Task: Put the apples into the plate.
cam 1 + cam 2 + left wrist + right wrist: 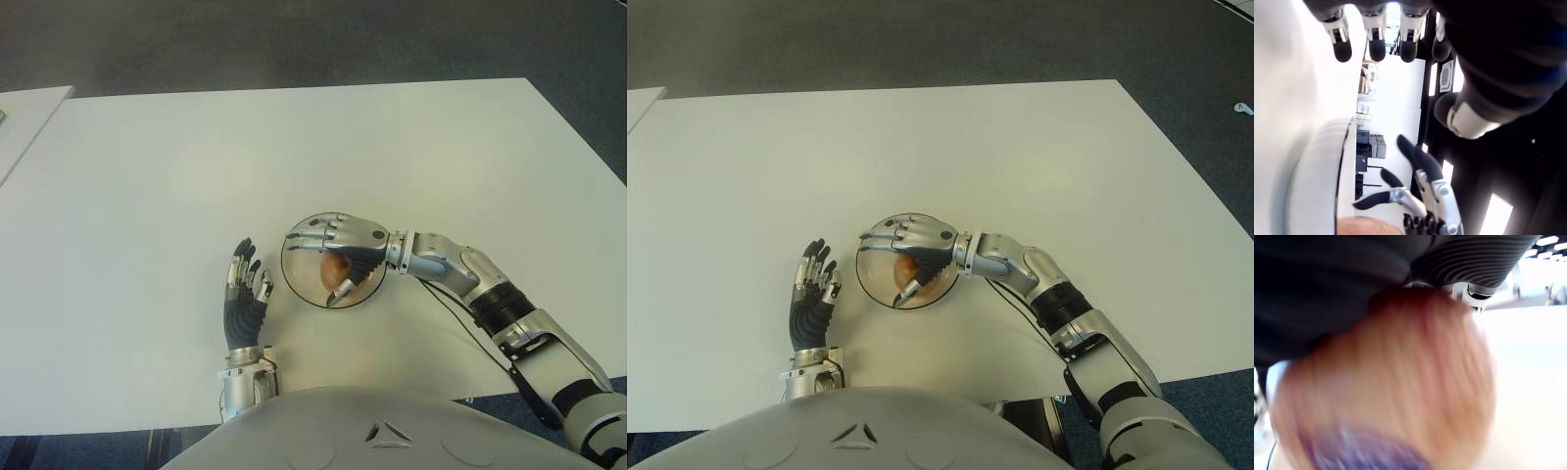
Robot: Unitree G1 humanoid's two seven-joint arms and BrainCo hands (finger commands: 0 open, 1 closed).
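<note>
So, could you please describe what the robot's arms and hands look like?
Each robot hand, left and right, has silver metal finger segments with black fingertips and a ribbed black palm. The right forearm is silver-grey with black bands, and a thin black cable runs alongside it. The left wrist is a silver cuff.

Plate [299,284] on white table [294,157]

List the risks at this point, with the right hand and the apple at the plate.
1. The right robot hand is at the apple, within the outline of the plate; whether the apple touches the plate is unclear, and if nudged now it might roll over the low rim.
2. The fingers reach down near the plate's rim, so withdrawing may nudge or tip the plate.
3. The open left robot hand hovers close beside the plate's left above the table; a shoved plate could hit it.
</note>
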